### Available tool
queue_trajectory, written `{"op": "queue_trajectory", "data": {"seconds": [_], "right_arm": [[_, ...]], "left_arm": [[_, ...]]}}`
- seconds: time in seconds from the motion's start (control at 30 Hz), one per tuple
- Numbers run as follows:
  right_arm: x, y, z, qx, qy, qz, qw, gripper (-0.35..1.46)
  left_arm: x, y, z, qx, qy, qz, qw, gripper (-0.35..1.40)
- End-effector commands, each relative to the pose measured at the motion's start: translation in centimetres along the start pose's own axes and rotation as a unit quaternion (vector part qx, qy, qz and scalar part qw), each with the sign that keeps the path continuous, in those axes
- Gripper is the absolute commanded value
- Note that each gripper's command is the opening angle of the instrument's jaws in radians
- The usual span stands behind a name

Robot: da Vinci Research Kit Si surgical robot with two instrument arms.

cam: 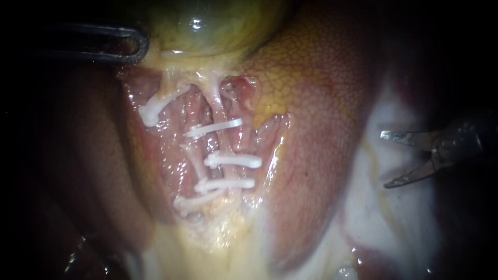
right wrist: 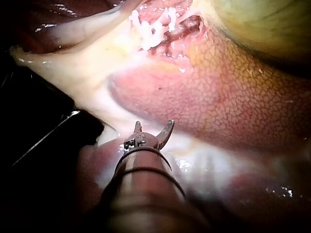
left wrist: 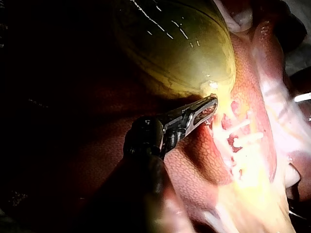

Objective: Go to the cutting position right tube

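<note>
A: Endoscope first. Where's the right tube (cam: 213, 101)?

B: Centre of the frame, running down from the gallbladder (cam: 218, 21) at the top edge. White clips (cam: 232, 161) cross it, stacked one below another, with bare stretches of tube between them.

A: And the right instrument (cam: 384, 159)?

B: Way out at the right edge, mid-height, over pale tissue (cam: 394, 218). It has two thin blades, spread wide and pointing left, with nothing between them. A broad swell of liver (cam: 311, 103) lies between it and the tube, so the two are well apart.

A: Left instrument (cam: 124, 44)?

B: Upper left corner, a dark looped jaw lying against the gallbladder's left edge.

A: Over to the left wrist view.

B: Here the left instrument (left wrist: 210, 103) has its jaws closed on the yellowish tissue at the base of the gallbladder (left wrist: 170, 48), pinching it from both sides. The clips (left wrist: 243, 133) sit just beyond its tip, on raw red tissue.

A: Right wrist view?

B: The right instrument (right wrist: 154, 127) shows both blades parted in a V, holding nothing. Ahead of it rises a lobe of liver (right wrist: 218, 97). The clips (right wrist: 150, 29) bunch up far beyond that, beside the gallbladder (right wrist: 262, 24). I can't pick out the tube itself from here.
</note>
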Motion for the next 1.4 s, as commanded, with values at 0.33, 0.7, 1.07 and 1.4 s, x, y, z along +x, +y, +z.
{"op": "queue_trajectory", "data": {"seconds": [0.33, 0.7, 1.07, 1.4], "right_arm": [[0.23, 0.04, 0.04, 0.04, 0.078, 0.051, 0.9949, 1.3], [0.51, 0.08, 0.21, 0.094, 0.157, 0.128, 0.9748, 1.3], [0.76, 0.14, 0.45, 0.153, 0.208, 0.231, 0.938, 1.23], [0.87, 0.2, 0.79, 0.19, 0.215, 0.274, 0.9179, 1.21]], "left_arm": [[0.0, -0.02, 0.01, -0.001, 0.0, 0.0, 1.0, -0.35], [0.0, -0.04, 0.03, -0.002, -0.001, -0.001, 1.0, -0.35], [-0.01, -0.08, 0.05, -0.003, -0.001, -0.001, 1.0, -0.35], [-0.01, -0.1, 0.06, -0.005, -0.002, -0.002, 1.0, -0.35]]}}
